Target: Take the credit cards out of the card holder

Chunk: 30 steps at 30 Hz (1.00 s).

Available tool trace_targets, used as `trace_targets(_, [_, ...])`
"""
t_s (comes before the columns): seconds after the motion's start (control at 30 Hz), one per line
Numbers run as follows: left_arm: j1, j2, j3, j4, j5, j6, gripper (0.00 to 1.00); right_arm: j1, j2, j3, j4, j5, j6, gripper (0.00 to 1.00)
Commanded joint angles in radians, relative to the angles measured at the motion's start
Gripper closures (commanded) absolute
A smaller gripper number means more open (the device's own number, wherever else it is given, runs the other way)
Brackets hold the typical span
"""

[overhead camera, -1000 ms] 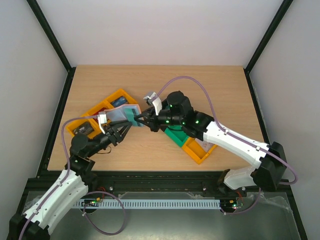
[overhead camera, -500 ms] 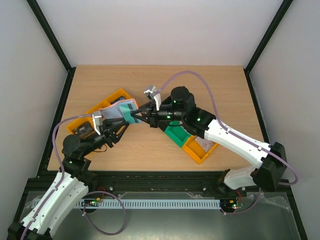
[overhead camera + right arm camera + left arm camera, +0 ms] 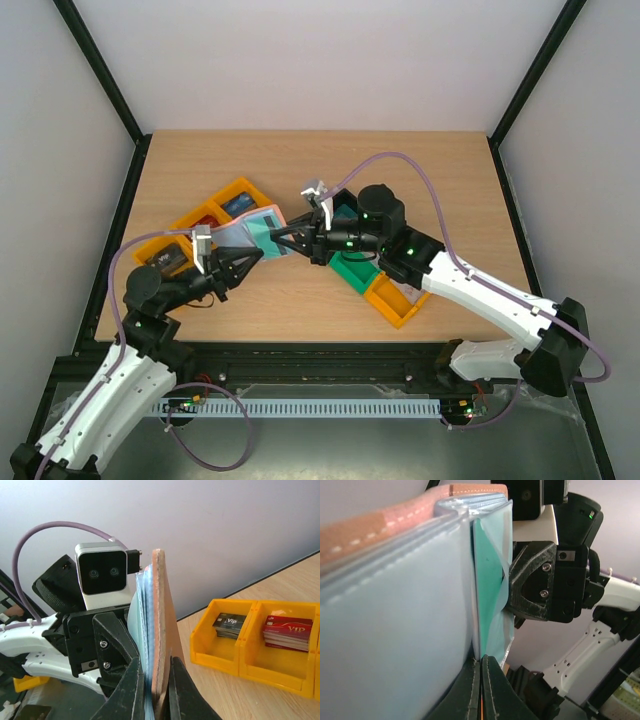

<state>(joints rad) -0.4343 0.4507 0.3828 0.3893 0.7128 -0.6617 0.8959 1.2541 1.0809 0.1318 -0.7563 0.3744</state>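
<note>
Our left gripper [image 3: 250, 258] has just snapped together on the teal card [image 3: 490, 580] peeking from the holder [image 3: 243, 228], which our right gripper [image 3: 283, 240] clamps by its edge above the surface [image 3: 300, 170], so extraction can begin.

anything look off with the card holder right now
The card holder is held up open, left gripper pinching the teal card and right gripper pinching a leaf. The clear pocket over the teal card is creased near the right gripper.
</note>
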Motion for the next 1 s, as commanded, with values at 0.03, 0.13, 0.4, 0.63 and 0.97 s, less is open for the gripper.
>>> trace_targets(0.03, [-0.038, -0.013, 0.023, -0.081, 0.134, 0.142, 0.98, 0.045, 0.001, -0.021, -0.043, -0.036, -0.058, 0.98])
trace_targets(0.13, [-0.04, -0.007, -0.002, -0.074, 0.1, 0.157, 0.98, 0.044, -0.015, -0.034, -0.095, -0.038, -0.084, 0.98])
trace_targets(0.4, [-0.035, 0.034, -0.044, 0.073, 0.063, 0.089, 0.98, 0.036, -0.082, -0.003, -0.188, -0.006, -0.172, 0.98])
trace_targets(0.63, [-0.033, 0.038, -0.04, 0.088, 0.068, 0.102, 0.98, 0.022, -0.094, -0.012, -0.194, -0.039, -0.187, 0.98])
trace_targets(0.97, [-0.031, 0.004, -0.04, 0.068, 0.058, 0.099, 0.98, 0.004, -0.084, -0.035, -0.177, -0.054, -0.2, 0.97])
